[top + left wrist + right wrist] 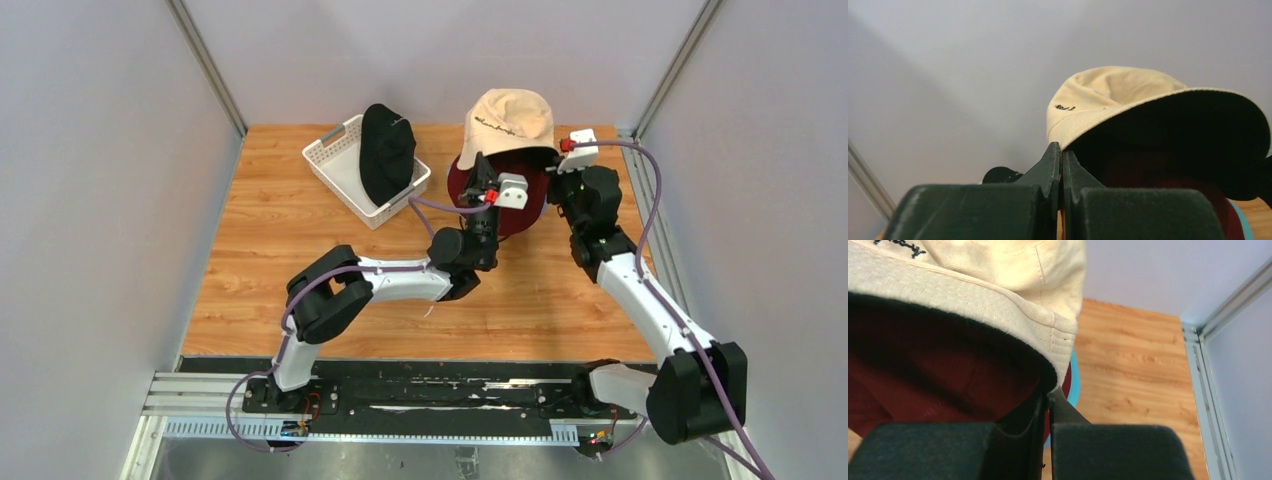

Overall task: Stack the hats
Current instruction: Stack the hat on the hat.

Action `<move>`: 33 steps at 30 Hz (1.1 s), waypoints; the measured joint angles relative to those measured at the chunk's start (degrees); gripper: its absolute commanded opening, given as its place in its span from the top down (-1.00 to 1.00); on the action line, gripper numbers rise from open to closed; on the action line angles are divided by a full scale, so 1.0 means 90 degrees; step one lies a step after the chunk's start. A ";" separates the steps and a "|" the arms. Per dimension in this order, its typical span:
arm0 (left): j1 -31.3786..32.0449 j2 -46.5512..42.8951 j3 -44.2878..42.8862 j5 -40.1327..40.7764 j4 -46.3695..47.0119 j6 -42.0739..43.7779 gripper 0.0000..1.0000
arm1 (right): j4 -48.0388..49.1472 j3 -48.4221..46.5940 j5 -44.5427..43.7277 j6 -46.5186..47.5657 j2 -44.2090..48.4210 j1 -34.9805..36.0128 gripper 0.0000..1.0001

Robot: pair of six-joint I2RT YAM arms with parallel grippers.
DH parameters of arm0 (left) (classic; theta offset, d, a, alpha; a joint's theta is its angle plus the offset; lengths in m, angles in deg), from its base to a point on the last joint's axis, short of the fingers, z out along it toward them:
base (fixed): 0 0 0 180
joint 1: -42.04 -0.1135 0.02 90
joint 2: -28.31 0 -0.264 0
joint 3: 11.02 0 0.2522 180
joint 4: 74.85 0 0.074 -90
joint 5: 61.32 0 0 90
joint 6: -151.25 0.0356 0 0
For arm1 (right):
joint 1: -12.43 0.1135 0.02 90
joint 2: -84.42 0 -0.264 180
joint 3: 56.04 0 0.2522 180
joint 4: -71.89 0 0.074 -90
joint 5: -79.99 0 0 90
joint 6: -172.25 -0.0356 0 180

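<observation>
Beige cotton was pinched in both of my pincers. The beige bucket hat [510, 118] hung lifted over the pile, at about 1 o'clock on the wooden table [300, 270]. My left pincer [483, 166] was closed tight on the brim at the hat's 8 o'clock side. My right pincer [554, 157] was closed in the same way on the brim at about 4 o'clock. Only the thin cloth was between the fingers.

Under it sat the dark red hat [530, 205], and a teal hat [1074, 385] showed its edge below that one. The black hat [385, 155] lay in the white lattice basket [335, 150] at 11 o'clock, well apart from the pile.

I judged the hold as weak, because each pincer had only the very edge of the brim. If one side slipped, the hat would swing and land crooked. If I lowered it off centre, the soft brim could fold under, or the crown could push the red hat sideways. My pincers were also near the red hat and could drag it.
</observation>
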 measured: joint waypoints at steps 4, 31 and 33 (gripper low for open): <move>0.0206 -0.0097 0.0583 0.0192 0.0214 0.0034 1.00 | -0.0478 0.0415 -0.0238 0.0000 0.0515 0.0119 0.98; 0.0974 -0.0573 0.2635 0.1265 0.0403 -0.0498 0.85 | -0.4044 -0.0624 -0.1328 -0.1287 0.2637 0.0590 0.14; 0.1010 -0.0554 0.2635 0.1287 0.0408 -0.0495 0.81 | -0.4031 -0.0784 -0.1290 -0.1345 0.2506 0.0590 0.12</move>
